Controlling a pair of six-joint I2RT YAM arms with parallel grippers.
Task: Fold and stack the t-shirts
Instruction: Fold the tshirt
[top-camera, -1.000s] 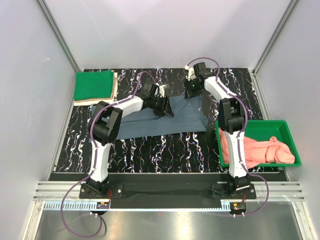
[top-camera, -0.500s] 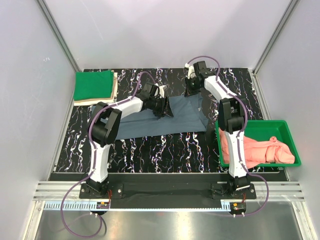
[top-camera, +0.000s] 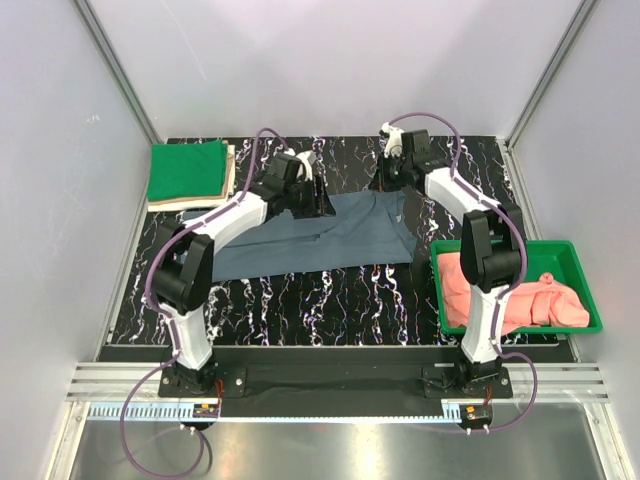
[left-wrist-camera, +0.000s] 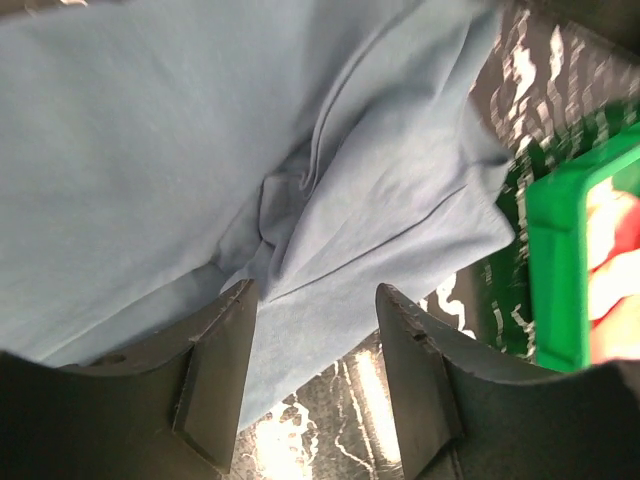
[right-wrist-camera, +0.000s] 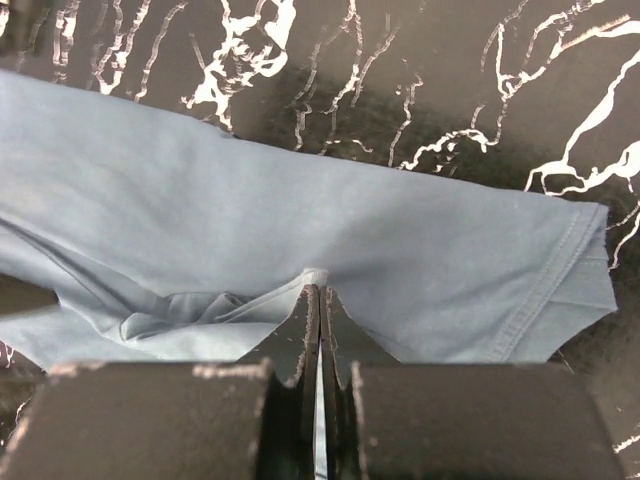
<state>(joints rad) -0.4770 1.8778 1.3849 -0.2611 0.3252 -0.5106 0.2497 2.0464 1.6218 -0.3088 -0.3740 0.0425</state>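
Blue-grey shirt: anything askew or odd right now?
Yes. The blue-grey shirt lies slanted on the table, with creases bunched mid-cloth just ahead of the open left gripper. The right gripper is shut, pinching a small tuck of it. Also, the pink shirts lie crumpled inside the green tray.

The right gripper (right-wrist-camera: 318, 296), jaws pressed together, pinched a small ridge of the slate blue-grey t-shirt (right-wrist-camera: 430, 250) lying on the black marbled table (right-wrist-camera: 470, 90).

No readable text, label or number shows anywhere.
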